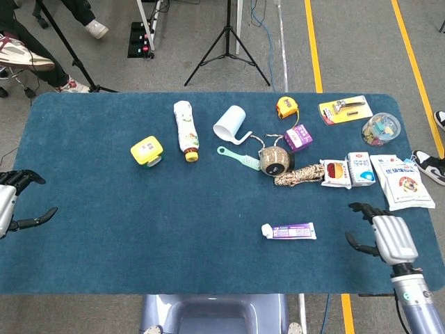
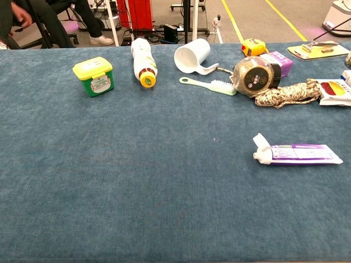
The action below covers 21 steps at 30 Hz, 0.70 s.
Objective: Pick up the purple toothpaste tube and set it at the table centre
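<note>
Toothpaste tube (image 1: pixel 289 231) lies on blue table (image 1: pixel 139 229).

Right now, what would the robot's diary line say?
stage: approach | purple toothpaste tube: flat on table, untouched | right hand: open, right of tube, apart | left hand: open, at left edge

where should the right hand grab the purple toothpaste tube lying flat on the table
Probably across the flat purple body of the toothpaste tube, not the white cap end. It lies flat, long axis left to right, cap pointing left. The right hand sits open off its tail end, so come from above, fingers closing on the two long edges near mid-length.
</note>
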Motion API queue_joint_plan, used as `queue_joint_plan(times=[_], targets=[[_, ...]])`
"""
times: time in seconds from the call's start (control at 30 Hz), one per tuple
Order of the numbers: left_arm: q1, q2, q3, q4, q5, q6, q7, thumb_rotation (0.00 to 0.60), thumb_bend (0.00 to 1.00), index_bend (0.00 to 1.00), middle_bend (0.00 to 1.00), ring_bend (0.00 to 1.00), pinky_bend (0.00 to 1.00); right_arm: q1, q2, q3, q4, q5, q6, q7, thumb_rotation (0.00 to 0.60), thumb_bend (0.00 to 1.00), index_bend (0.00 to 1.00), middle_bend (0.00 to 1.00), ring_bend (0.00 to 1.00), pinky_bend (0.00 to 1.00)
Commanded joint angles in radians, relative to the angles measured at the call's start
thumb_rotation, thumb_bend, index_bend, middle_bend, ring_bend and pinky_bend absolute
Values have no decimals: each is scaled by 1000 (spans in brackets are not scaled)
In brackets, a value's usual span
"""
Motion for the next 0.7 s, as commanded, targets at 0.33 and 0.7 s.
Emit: queue_joint_plan(times=[0.33,0.7], targets=[[-26,6,-9,22,-32,-41,-20,392,182,333,312,251,240,104,-166,-10,58,38,-113,-217,459,403,279,298,390,374],[-29,0,0,41,-35,-57,-38,391,182,333,312,251,240,145,-258,-20,91,106,-156,-361,456,403,307,298,390,365]])
